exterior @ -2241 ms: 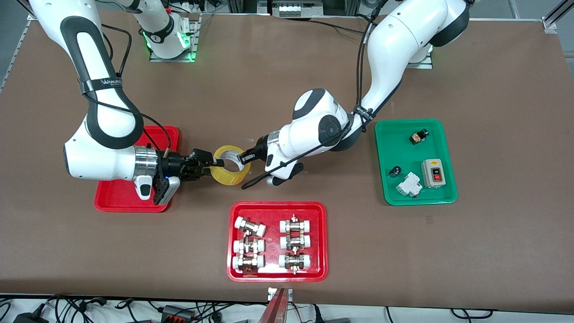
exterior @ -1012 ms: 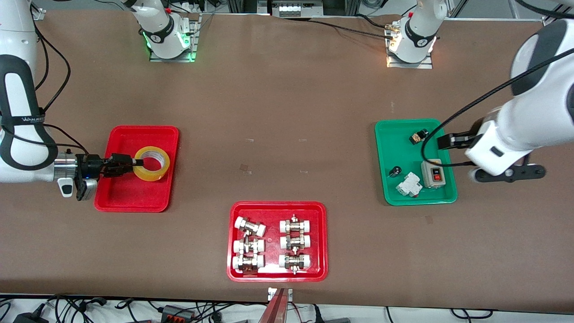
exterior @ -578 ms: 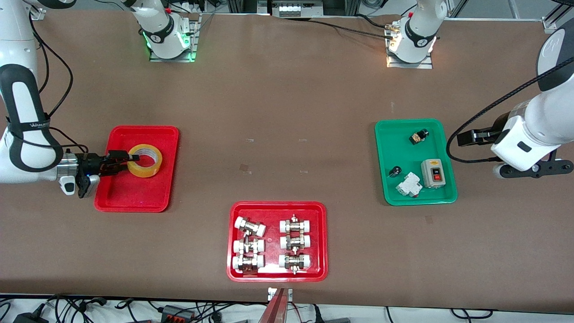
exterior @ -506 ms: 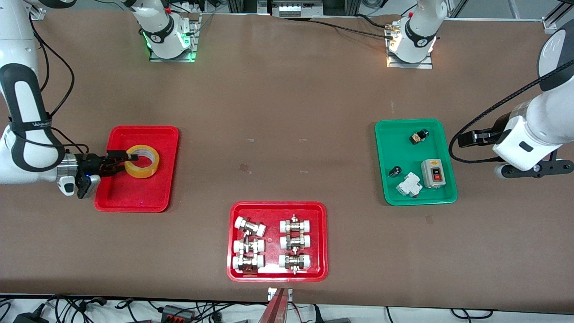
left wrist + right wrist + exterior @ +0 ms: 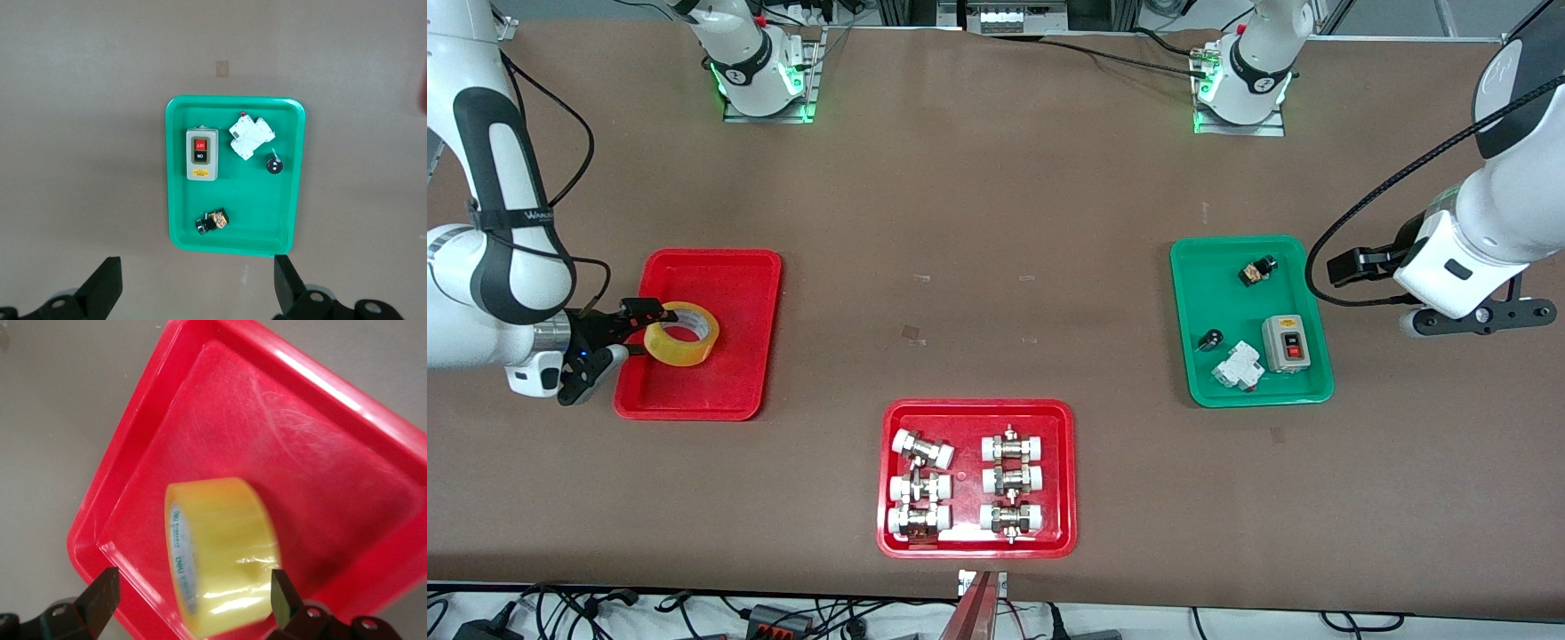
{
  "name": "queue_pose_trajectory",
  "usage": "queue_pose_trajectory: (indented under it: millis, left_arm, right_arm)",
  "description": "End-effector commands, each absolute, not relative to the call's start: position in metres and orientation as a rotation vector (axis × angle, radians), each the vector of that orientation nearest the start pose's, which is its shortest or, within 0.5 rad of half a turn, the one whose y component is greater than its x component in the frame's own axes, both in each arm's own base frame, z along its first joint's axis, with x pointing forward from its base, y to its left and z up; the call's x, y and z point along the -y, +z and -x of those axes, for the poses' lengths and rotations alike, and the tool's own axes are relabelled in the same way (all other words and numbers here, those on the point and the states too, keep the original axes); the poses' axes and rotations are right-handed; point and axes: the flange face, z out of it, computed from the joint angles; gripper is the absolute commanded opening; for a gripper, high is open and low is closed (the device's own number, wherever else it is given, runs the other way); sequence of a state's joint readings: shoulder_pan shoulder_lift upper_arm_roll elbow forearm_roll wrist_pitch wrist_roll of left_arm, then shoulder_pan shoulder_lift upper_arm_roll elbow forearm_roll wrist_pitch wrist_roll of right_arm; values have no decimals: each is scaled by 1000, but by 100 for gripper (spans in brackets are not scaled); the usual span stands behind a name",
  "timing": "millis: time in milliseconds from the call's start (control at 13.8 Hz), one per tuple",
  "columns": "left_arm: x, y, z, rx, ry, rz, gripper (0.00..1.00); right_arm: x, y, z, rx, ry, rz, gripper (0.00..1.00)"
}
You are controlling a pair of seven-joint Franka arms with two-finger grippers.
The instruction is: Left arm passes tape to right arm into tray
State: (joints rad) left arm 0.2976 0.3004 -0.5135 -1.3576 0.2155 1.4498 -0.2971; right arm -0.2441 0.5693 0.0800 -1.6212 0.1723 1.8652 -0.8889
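Observation:
The yellow tape [image 5: 682,333] lies in the plain red tray [image 5: 729,382], at the tray's side toward the right arm's end of the table. My right gripper [image 5: 639,327] is open around it, fingers spread wide on either side. In the right wrist view the tape [image 5: 220,580] sits between the fingers inside the tray [image 5: 300,453]. One finger is well clear of the roll, and the other is close beside it. My left gripper [image 5: 1343,271] is open and empty, over the table beside the green tray at the left arm's end. It holds nothing in the left wrist view [image 5: 197,287].
A green tray [image 5: 1209,391] holds a switch box, a breaker and small parts; it also shows in the left wrist view [image 5: 173,200]. A red tray [image 5: 969,418] of white-capped metal fittings sits nearest the front camera, mid-table.
The right gripper carried the tape from mid-table to the red tray, lowered it and opened. The left arm let go and drew back past the green tray.

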Motion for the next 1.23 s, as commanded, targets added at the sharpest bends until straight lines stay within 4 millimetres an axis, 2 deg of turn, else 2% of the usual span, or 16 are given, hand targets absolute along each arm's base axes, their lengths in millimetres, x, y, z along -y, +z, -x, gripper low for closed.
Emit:
queue_pose_trajectory:
  millis: [0,145,217,289,434,506,578,651,867,1012,1157]
  left_arm:
    - [53,571,-606,38,181,3036,100]
    - [44,566,-605,70,167,3030,100]
    - [27,561,-613,106,154,3080,100]
    - [14,558,-617,98,157,3111,100]
    - [10,575,-615,91,105,3122,100]
    - [25,599,-604,68,66,3108,100]
    - [38,610,-588,45,95,3099,100]
    - [37,604,-584,82,120,3094,100]
    - [39,605,-589,72,82,3097,100]
    - [46,604,-589,51,82,3098,100]
    - [48,605,-589,46,78,3102,100]
  right_arm:
    - [100,276,-640,880,267,2685,100]
    - [100,277,-640,877,268,2686,100]
    - [96,282,-641,860,269,2694,100]
    - [82,301,-643,825,262,2733,100]
    - [51,346,-643,675,248,2822,100]
    - [39,368,-639,567,256,2859,100]
    - [27,394,-634,493,260,2896,100]
    - [12,422,-628,450,250,2936,100]
    - [-21,492,-602,251,234,3082,100]
    - [-26,531,-582,219,218,3117,100]
    - [-22,558,-570,209,216,3119,100]
